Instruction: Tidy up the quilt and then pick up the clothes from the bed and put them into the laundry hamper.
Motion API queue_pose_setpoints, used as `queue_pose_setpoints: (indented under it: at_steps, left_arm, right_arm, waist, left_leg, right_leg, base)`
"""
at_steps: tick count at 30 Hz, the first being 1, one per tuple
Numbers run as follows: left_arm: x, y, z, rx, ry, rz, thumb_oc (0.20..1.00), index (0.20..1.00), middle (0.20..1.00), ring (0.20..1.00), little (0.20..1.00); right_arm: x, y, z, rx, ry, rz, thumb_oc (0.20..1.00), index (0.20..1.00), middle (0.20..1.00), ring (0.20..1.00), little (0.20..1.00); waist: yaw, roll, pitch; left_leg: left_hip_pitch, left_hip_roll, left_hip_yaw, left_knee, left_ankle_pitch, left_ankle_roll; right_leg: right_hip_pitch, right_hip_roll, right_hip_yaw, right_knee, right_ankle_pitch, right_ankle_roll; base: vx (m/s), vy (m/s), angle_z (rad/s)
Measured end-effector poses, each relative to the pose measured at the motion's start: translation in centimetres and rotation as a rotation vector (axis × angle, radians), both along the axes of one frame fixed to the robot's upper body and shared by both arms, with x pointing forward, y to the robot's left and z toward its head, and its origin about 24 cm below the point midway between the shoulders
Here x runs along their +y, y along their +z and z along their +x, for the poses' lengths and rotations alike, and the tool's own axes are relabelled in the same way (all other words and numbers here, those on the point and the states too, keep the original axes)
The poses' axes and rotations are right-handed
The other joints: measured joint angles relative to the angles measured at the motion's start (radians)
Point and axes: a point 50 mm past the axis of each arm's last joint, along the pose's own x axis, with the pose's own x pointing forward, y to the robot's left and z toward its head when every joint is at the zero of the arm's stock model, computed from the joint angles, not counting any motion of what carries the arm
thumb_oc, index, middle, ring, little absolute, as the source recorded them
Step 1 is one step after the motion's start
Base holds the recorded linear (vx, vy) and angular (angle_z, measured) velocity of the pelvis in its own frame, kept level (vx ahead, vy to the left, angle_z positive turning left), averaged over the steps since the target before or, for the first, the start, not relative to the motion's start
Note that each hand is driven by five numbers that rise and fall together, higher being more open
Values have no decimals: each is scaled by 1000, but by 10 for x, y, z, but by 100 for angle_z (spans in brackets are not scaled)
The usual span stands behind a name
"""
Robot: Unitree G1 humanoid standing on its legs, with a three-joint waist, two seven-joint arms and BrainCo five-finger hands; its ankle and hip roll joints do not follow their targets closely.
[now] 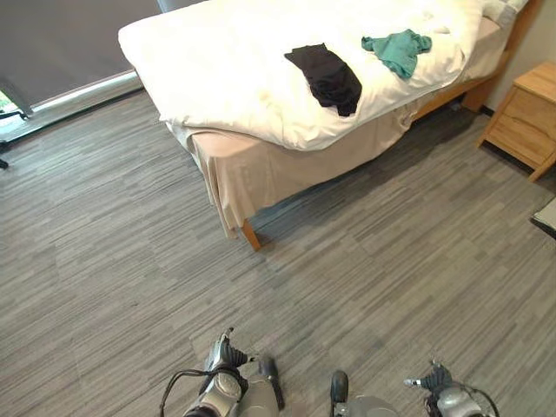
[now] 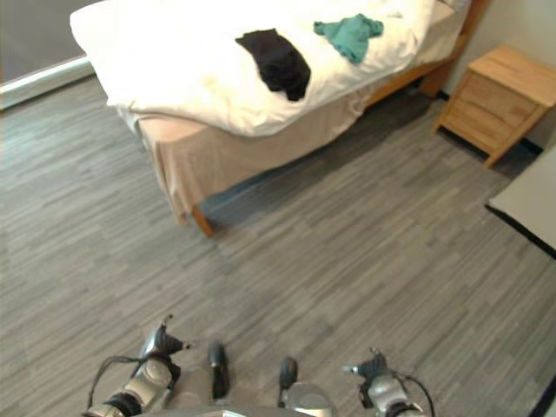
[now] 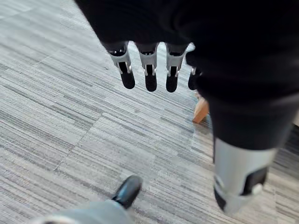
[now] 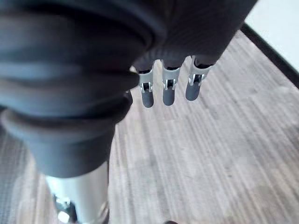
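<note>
Currently the robot stands on the grey plank floor (image 1: 113,261), well apart from the bed (image 1: 261,174), with both arms hanging low.

Left hand (image 3: 148,70): in its wrist view the fingers point straight down at the floor, relaxed and spread, holding nothing. It also shows at the bottom of the left eye view. Judgement: a neutral carry posture suited to walking up, not to grasping.

Bed: the white quilt (image 1: 234,78) covers the mattress top and bulges over the near corner and near edge, leaving the beige sheet (image 1: 252,169) exposed below. It looks rumpled there rather than squared, so the tidying step appears not yet done.

Black garment (image 1: 326,76): lies crumpled on the quilt near the near edge, one end drooping toward that edge.

Green garment (image 1: 398,49): lies on the quilt further toward the head end, apart from the black one.

Wooden nightstand (image 1: 524,113): beside the head end of the bed.

Right hand (image 4: 167,86): fingers straight and loose, pointing at the floor, empty.

Hamper: cannot locate it.

Judgement: closing on the bed comes first.
</note>
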Motion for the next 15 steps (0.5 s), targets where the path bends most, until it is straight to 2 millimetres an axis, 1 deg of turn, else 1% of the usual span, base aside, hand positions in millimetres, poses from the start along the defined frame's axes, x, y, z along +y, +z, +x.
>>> queue_pose_setpoints:
  at_steps: [1,2,3,4,5,6,7,8,9,10,11,12,13,14,15]
  left_arm:
    - [6,-4,-11,32,36,5,1000,1000,1000,1000,1000]
    - [9,-6,-16,50,75,2,1000,1000,1000,1000,1000]
    - [14,-9,-26,73,128,-1,1000,1000,1000,1000,1000]
    - [16,-12,-36,93,180,-14,1000,1000,1000,1000,1000]
    - [15,-17,-49,134,234,-26,1000,1000,1000,1000,1000]
    - [18,-19,-57,167,250,-16,1000,1000,1000,1000,1000]
    - [25,-20,-65,202,233,15,1000,1000,1000,1000,1000]
    - [32,-18,-65,219,194,47,1000,1000,1000,1000,1000]
    - [40,-17,-65,233,151,85,1000,1000,1000,1000,1000]
    - [42,-14,-55,217,115,102,1000,1000,1000,1000,1000]
    - [45,-10,-45,210,24,144,1000,1000,1000,1000,1000]
    - [45,-7,-34,188,-6,157,1000,1000,1000,1000,1000]
    - [44,-3,-21,151,-24,161,1000,1000,1000,1000,1000]
    - [43,-2,-17,136,-33,161,1000,1000,1000,1000,1000]
    - [42,0,-13,127,-50,169,1000,1000,1000,1000,1000]
  right_arm:
    - [2,-2,-3,8,-6,5,1000,1000,1000,1000,1000]
    - [3,-4,-10,29,-11,8,1000,1000,1000,1000,1000]
    - [6,-9,-23,60,-23,15,1000,1000,1000,1000,1000]
    - [5,-12,-35,88,-34,17,1000,1000,1000,1000,1000]
    - [6,-16,-49,124,-49,19,1000,1000,1000,1000,1000]
    - [13,-18,-53,137,-49,35,1000,1000,1000,1000,1000]
    - [23,-22,-61,151,-49,63,1000,1000,1000,1000,1000]
    - [32,-23,-60,142,-40,87,1000,1000,1000,1000,1000]
    - [38,-24,-61,140,-39,106,1000,1000,1000,1000,1000]
    - [40,-25,-62,145,-40,113,1000,1000,1000,1000,1000]
    - [40,-24,-56,132,-36,113,1000,1000,1000,1000,1000]
    - [40,-23,-54,126,-34,113,1000,1000,1000,1000,1000]
    - [40,-22,-49,110,-29,113,1000,1000,1000,1000,1000]
    - [40,-21,-47,103,-29,109,1000,1000,1000,1000,1000]
    - [38,-20,-45,95,-27,105,1000,1000,1000,1000,1000]
  waist:
    - [22,2,-6]
    - [24,-2,-11]
    - [38,-11,-30]
    - [41,-4,-49]
    - [44,17,-69]
    - [40,0,-67]
    - [31,-17,-86]
    - [28,-34,-81]
    - [6,-68,-79]
    - [-6,-79,-73]
    - [-12,-81,-58]
    - [-20,-73,-52]
    - [-15,-60,-41]
    - [-15,-58,-39]
    - [-15,-53,-36]
  left_leg:
    - [-13,-3,10,-7,29,9]
    - [-11,-7,24,-4,45,38]
    - [-3,-24,19,0,60,62]
    - [14,-37,17,-6,49,91]
    - [45,-29,13,-4,47,166]
    - [66,-31,21,0,43,180]
    - [88,-31,20,-7,18,197]
    - [113,-44,16,-1,9,207]
    - [131,-69,3,-1,1,211]
    - [149,-83,-26,-1,-33,228]
    - [181,-96,-39,-1,-48,228]
    - [197,-98,-39,-1,-52,231]
    - [223,-103,-46,-1,-74,221]
    - [235,-107,-54,-1,-83,215]
    - [257,-112,-68,-2,-108,193]
  right_leg:
    - [35,12,-3,-4,-48,19]
    - [62,15,-1,1,-52,10]
    - [95,11,3,2,-83,17]
    - [119,12,15,8,-105,40]
    - [127,31,27,68,-138,68]
    - [98,11,32,170,-171,94]
    - [6,-8,44,376,-185,112]
    - [-83,-39,61,579,-211,156]
    - [-139,-74,76,700,-212,161]
    - [-177,-89,87,747,-210,166]
    - [-255,-115,74,798,-215,156]
    - [-291,-126,67,772,-215,156]
    - [-339,-134,69,709,-213,161]
    - [-353,-138,73,656,-209,167]
    - [-372,-139,80,547,-205,173]
  base:
    - [569,132,-4]
    - [404,95,-10]
    - [492,181,-8]
    - [643,257,-16]
    - [430,201,-16]
    - [329,151,-16]
    - [178,75,-8]
    - [431,154,22]
    - [389,102,43]
    - [518,101,61]
    - [263,18,54]
    - [256,-19,55]
    - [267,-69,45]
    - [572,-216,44]
    - [441,-200,31]
